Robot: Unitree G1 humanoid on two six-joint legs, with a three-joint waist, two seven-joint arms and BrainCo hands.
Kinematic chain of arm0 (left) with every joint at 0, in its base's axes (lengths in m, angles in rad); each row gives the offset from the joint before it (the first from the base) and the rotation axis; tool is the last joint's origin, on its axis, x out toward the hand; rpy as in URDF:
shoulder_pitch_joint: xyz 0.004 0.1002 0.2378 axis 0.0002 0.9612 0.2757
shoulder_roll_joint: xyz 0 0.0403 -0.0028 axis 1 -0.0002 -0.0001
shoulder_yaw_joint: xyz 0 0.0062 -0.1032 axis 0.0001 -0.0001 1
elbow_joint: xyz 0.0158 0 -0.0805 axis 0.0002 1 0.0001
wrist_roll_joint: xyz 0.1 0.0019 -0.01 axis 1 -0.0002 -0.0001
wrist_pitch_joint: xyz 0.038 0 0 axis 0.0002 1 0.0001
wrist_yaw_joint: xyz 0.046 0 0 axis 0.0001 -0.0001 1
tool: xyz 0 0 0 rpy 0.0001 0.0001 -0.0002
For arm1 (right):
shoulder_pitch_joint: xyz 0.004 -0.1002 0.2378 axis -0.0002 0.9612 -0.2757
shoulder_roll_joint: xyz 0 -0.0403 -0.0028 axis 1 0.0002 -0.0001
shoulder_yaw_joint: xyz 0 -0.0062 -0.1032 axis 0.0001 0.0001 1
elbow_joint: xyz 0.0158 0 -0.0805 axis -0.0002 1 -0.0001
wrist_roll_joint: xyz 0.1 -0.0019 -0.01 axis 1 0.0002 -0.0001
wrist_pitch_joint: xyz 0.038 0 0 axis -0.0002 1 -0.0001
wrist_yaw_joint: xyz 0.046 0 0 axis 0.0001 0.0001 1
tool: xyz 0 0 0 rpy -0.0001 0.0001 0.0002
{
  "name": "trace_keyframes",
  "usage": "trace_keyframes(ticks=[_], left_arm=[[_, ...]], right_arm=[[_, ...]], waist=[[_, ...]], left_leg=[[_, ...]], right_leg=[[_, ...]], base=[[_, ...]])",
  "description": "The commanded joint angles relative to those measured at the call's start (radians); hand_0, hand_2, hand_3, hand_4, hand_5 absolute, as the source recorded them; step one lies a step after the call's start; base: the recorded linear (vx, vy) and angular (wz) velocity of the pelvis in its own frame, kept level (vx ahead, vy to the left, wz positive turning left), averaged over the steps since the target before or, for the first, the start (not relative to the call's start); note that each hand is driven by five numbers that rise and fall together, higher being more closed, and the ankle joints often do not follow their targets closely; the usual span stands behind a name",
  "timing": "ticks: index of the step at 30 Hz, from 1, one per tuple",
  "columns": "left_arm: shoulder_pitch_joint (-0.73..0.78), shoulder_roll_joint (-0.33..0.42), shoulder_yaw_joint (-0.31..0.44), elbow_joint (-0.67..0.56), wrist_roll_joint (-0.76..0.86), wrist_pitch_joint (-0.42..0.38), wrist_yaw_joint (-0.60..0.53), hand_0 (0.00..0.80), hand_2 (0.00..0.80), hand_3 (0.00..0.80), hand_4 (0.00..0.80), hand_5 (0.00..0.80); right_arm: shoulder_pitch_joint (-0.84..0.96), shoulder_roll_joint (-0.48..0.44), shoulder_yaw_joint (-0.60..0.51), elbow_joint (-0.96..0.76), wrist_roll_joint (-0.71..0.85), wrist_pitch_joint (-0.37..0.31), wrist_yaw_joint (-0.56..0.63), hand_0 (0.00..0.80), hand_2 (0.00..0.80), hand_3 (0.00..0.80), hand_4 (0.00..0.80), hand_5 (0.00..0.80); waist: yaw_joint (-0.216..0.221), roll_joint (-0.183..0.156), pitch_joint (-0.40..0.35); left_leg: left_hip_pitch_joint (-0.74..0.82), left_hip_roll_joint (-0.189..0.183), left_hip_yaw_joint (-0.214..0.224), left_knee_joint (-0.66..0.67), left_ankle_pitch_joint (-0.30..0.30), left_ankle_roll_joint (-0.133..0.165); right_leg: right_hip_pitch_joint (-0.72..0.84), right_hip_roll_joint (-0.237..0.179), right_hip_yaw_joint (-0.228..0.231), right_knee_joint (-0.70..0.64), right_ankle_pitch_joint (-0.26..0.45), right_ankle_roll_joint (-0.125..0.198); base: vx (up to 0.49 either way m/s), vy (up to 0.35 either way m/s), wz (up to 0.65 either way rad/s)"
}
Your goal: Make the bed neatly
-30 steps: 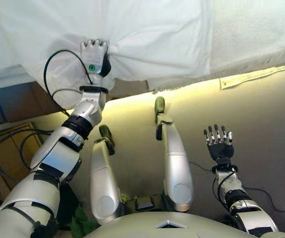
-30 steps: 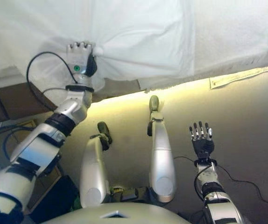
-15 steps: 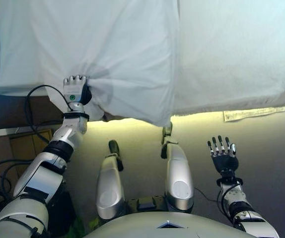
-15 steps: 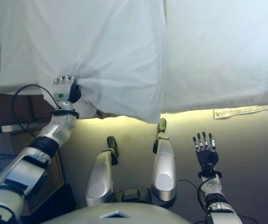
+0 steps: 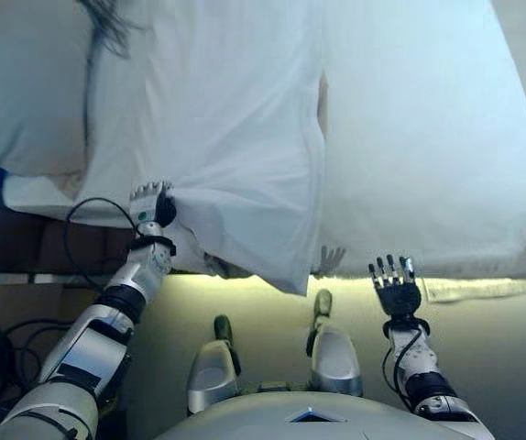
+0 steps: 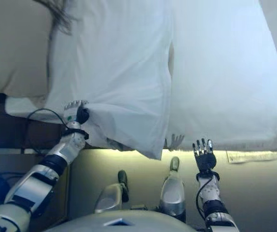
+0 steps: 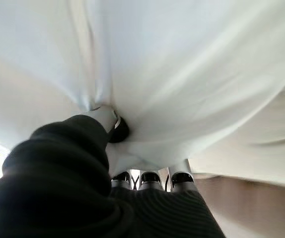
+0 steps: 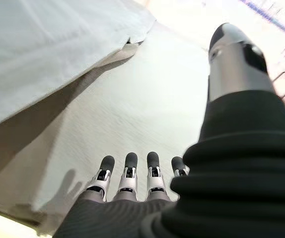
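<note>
**While the sheet is gripped by the left hand, the right hand is held spread**

As seen from the left eye, a white sheet (image 5: 235, 156) is draped over the bed (image 5: 428, 165), its lower corner hanging past the bed's near edge at about 6 o'clock. The sheet's edge is clenched by the left hand (image 5: 150, 203) at 8 o'clock, and folds are drawn toward that grip. A pillow (image 5: 25, 92) is seen at 10 o'clock. The right hand (image 5: 393, 291) is held at 4 o'clock, just before the bed's near edge, fingers straight and spread, nothing in it.

From the right eye, the same layout is shown: the sheet (image 6: 119, 82) is bunched at the left hand (image 6: 75, 112), and the right hand (image 6: 202, 157) is raised with fingers released, apart from the cloth.

In the left wrist view, cloth is gathered tightly between the thumb (image 7: 105, 119) and the curled fingers (image 7: 150, 177), with creases radiating from the pinch.

In the right wrist view, the fingers (image 8: 127, 171) are extended in a row over the bare mattress cover (image 8: 147, 99), and the sheet's edge (image 8: 58, 44) is seen lying beyond them, untouched.
</note>
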State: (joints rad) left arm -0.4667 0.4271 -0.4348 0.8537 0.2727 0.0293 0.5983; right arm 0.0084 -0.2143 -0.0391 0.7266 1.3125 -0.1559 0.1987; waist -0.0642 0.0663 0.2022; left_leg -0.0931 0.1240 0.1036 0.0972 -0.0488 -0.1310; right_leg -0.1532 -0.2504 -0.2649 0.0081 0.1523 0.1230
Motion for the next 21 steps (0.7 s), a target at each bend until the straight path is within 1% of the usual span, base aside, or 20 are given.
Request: trace_keyframes(ticks=[1,2,5,11,15,19,21], left_arm=[[0.056,0.07,0.141,0.1,-0.237,-0.025,-0.013,0.8,0.8,0.8,0.8,0.8],[0.075,0.064,0.157,0.115,-0.252,-0.042,-0.022,0.8,0.8,0.8,0.8,0.8],[0.119,0.055,0.173,0.133,-0.228,-0.061,-0.031,0.8,0.8,0.8,0.8,0.8],[0.177,0.067,0.185,0.148,-0.203,-0.056,-0.048,0.8,0.8,0.8,0.8,0.8],[0.206,0.087,0.205,0.15,-0.168,-0.098,-0.077,0.8,0.8,0.8,0.8,0.8],[0.234,0.072,0.197,0.136,-0.125,-0.145,-0.072,0.8,0.8,0.8,0.8,0.8],[0.252,0.058,0.191,0.11,-0.11,-0.171,-0.067,0.8,0.8,0.8,0.8,0.8]], right_arm=[[0.02,0.01,-0.039,-0.021,-0.027,-0.079,-0.046,0.0,0.0,0.0,0.0,0.0],[0.014,0.019,-0.04,-0.012,-0.031,-0.084,-0.056,0.0,0.0,0.0,0.0,0.0],[0.005,0.029,-0.039,-0.001,-0.035,-0.092,-0.084,0.0,0.0,0.0,0.0,0.0],[0.0,0.02,-0.051,0.05,-0.014,-0.104,-0.088,0.0,0.0,0.0,0.0,0.0],[-0.006,0.017,-0.07,0.082,0.003,-0.11,-0.084,0.0,0.0,0.0,0.0,0.0],[-0.009,0.025,-0.081,0.11,0.007,-0.121,-0.08,0.0,0.0,0.0,0.0,0.0],[-0.008,0.028,-0.084,0.112,0.013,-0.128,-0.081,0.0,0.0,0.0,0.0,0.0]], waist=[[0.063,-0.026,-0.073],[0.076,-0.026,-0.084],[0.101,-0.025,-0.103],[0.137,-0.019,-0.129],[0.16,-0.018,-0.14],[0.174,-0.016,-0.147],[0.182,-0.015,-0.146]], left_leg=[[-0.084,0.004,-0.018,-0.022,0.112,0.04],[-0.079,0.004,-0.023,-0.023,0.111,0.039],[-0.067,0.005,-0.036,-0.027,0.108,0.039],[-0.051,0.004,-0.062,-0.04,0.11,0.038],[-0.046,0.002,-0.081,-0.034,0.105,0.037],[-0.042,0.0,-0.089,-0.034,0.103,0.037],[-0.042,-0.001,-0.093,-0.036,0.104,0.038]], right_leg=[[0.07,-0.123,0.002,0.098,-0.071,0.1],[0.082,-0.121,-0.006,0.094,-0.074,0.1],[0.106,-0.117,-0.021,0.089,-0.081,0.099],[0.143,-0.106,-0.043,0.077,-0.095,0.097],[0.159,-0.108,-0.053,0.08,-0.101,0.095],[0.168,-0.108,-0.057,0.081,-0.107,0.096],[0.171,-0.106,-0.058,0.078,-0.108,0.097]], base=[[0.168,-0.018,0.11],[0.139,-0.016,0.13],[0.13,-0.011,0.15],[0.082,0.004,0.1],[0.056,-0.014,0.09],[0.028,-0.011,0.07],[0.0,0.0,0.0]])
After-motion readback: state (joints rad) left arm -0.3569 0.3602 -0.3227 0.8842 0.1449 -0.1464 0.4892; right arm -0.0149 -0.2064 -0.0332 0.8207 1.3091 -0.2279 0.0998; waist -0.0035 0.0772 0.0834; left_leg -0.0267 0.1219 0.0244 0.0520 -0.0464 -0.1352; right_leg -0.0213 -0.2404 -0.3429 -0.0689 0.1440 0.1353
